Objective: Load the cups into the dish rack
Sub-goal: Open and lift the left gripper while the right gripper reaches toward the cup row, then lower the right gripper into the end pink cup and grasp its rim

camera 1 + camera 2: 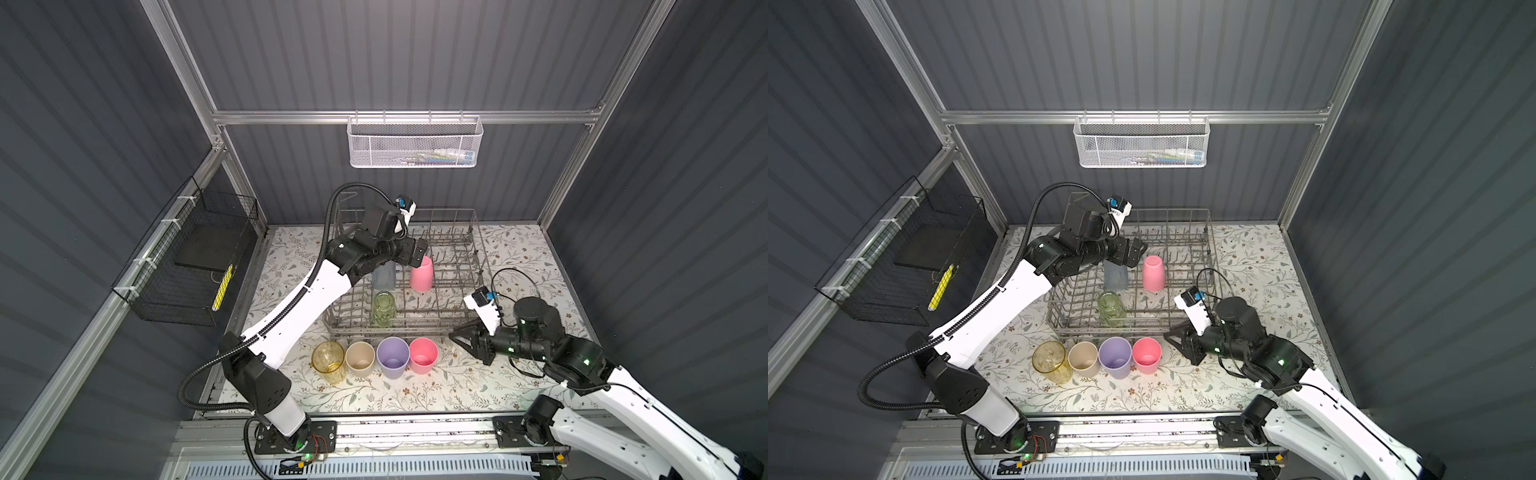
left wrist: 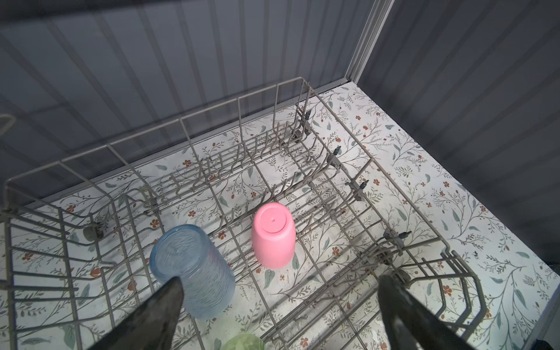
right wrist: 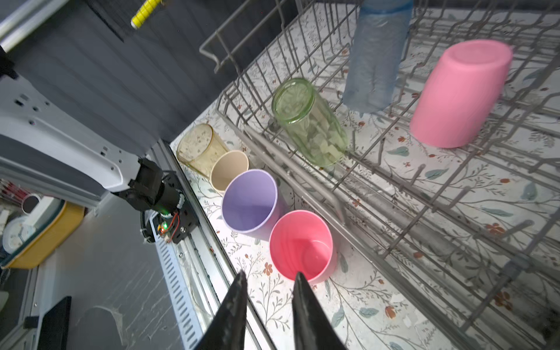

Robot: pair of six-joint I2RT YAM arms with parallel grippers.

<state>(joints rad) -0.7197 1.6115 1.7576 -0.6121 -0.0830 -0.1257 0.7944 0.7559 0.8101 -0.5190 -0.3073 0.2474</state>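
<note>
The grey wire dish rack [image 1: 457,328] [image 1: 1212,249] stands at the back of the table. Inside it, upside down, are a blue-grey cup [image 1: 384,276] [image 2: 194,269], a pink cup [image 1: 422,274] [image 2: 272,236] and a green cup [image 1: 382,309] [image 3: 309,121]. In front of the rack stand a yellow cup [image 1: 329,360], a beige cup [image 1: 360,358], a lavender cup [image 1: 392,357] [image 3: 250,201] and a second pink cup [image 1: 424,355] [image 3: 300,242], mouths up. My left gripper [image 1: 419,253] [image 2: 280,283] hangs wide open and empty over the rack. My right gripper [image 1: 457,334] [image 3: 270,275] is narrowly open and empty, just right of the standing pink cup.
A white mesh basket [image 1: 413,143] hangs on the back wall. On the left wall a black wire basket [image 1: 187,266] holds a yellow thing [image 1: 222,286]. The arms' metal rail [image 1: 415,428] runs along the table's front edge.
</note>
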